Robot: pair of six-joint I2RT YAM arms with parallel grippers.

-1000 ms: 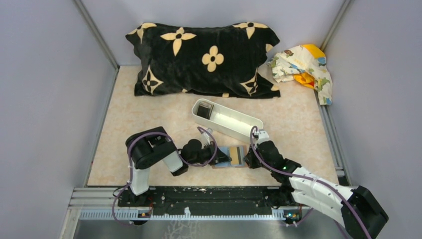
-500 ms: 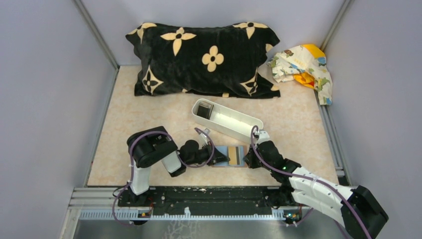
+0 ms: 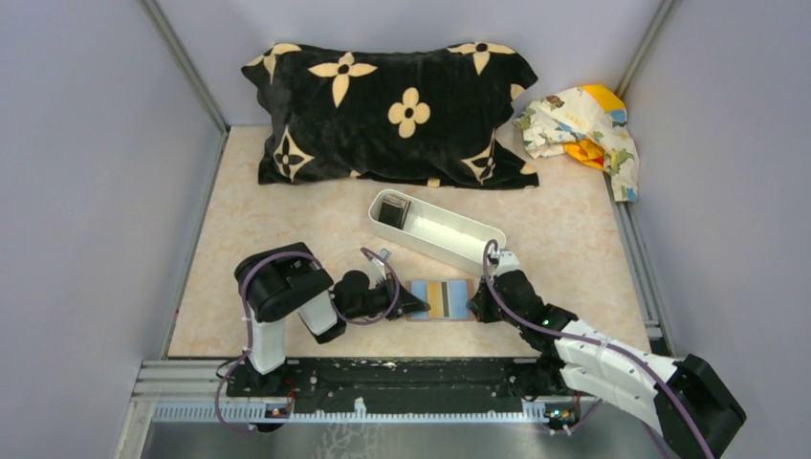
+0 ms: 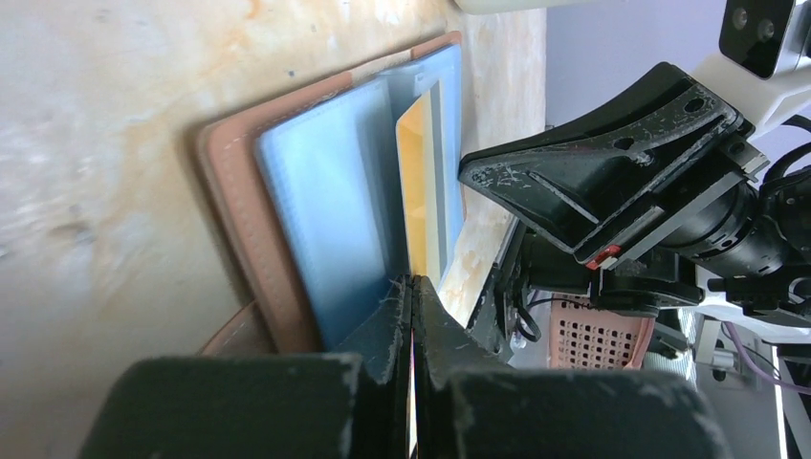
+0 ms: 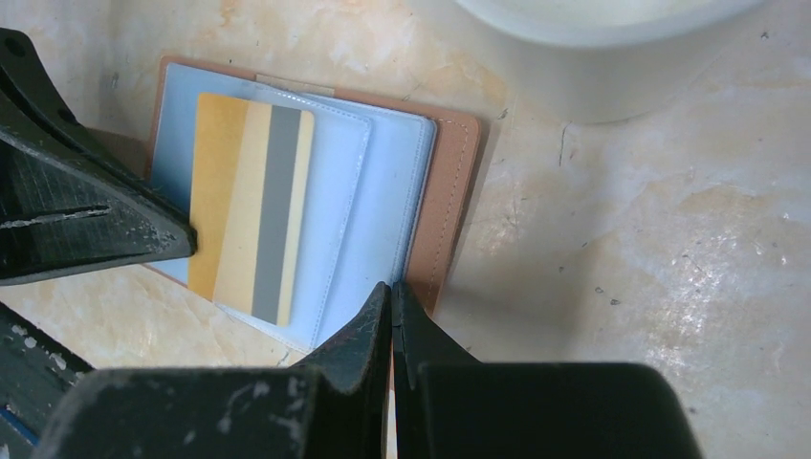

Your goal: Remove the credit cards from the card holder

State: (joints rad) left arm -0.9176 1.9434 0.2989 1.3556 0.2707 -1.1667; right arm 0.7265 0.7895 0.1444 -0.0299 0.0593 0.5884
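Against the far wall, black pillow (image 3: 383, 110) with cream flowers, crumpled printed cloth (image 3: 585, 124) off its right corner. Nearer, on the marbled table (image 3: 277, 220), long white tray (image 3: 442, 231) set at a slant, with something dark and flat in its far end, too small to name. Just in front of the tray, card holder (image 5: 397, 182) lying open and flat, blue inside up, brown rim showing round it. Flanked by both arms: right gripper (image 5: 390, 289) closed tight with nothing between the jaws, tips bearing down on the brown rim at the holder's right edge, seemingly pinning it; left gripper (image 4: 413, 282) closed to a hairline on the opposite side, apparently pinching the edge of a tan-yellow credit card (image 5: 251, 206) with a grey stripe. Card lying across the left blue pocket; how much of it tucked in, hard to tell. Thin hold on a thin edge, so could slip free under a fast pull. Could also drag the whole holder along, given a binding pocket and right tips skating off the rim. Could bend the card too, with any upward tilt in the draw.
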